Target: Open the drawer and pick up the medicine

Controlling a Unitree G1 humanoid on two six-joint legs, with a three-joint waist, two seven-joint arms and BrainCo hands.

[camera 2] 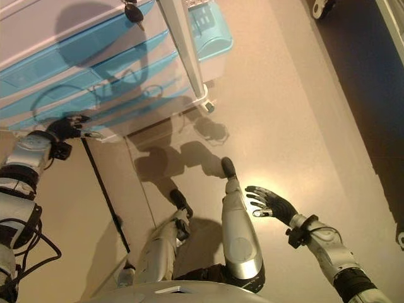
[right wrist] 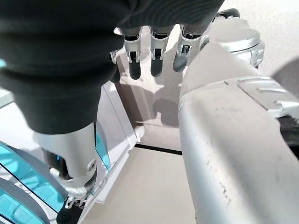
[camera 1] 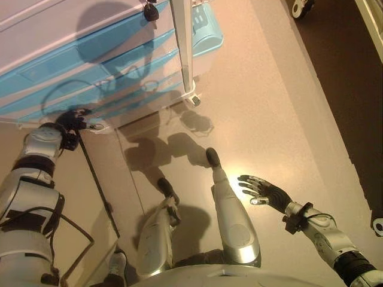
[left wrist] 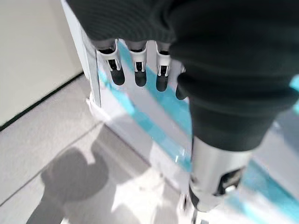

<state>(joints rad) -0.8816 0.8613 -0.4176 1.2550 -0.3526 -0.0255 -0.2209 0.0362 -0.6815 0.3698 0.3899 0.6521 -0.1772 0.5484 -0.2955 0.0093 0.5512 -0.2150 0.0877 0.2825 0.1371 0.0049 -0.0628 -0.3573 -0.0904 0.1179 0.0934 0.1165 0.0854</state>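
Observation:
A white drawer cabinet (camera 1: 90,66) with translucent blue drawer fronts stands on the floor at the upper left; all its drawers look closed. No medicine shows in any view. My left hand (camera 1: 73,119) is well above the cabinet's bottom edge, and its fingers (left wrist: 135,65) are spread in front of the cabinet. Whether they touch it is unclear. My right hand (camera 1: 266,191) hovers over the bare floor at the lower right, far from the cabinet, with its fingers spread and nothing in it.
A bunch of dark keys (camera 1: 149,11) hangs at the cabinet's top edge. A white post (camera 1: 185,48) stands at its right corner. A darker floor strip (camera 1: 347,89) runs along the right, with casters (camera 1: 302,7) at the top and at the right edge.

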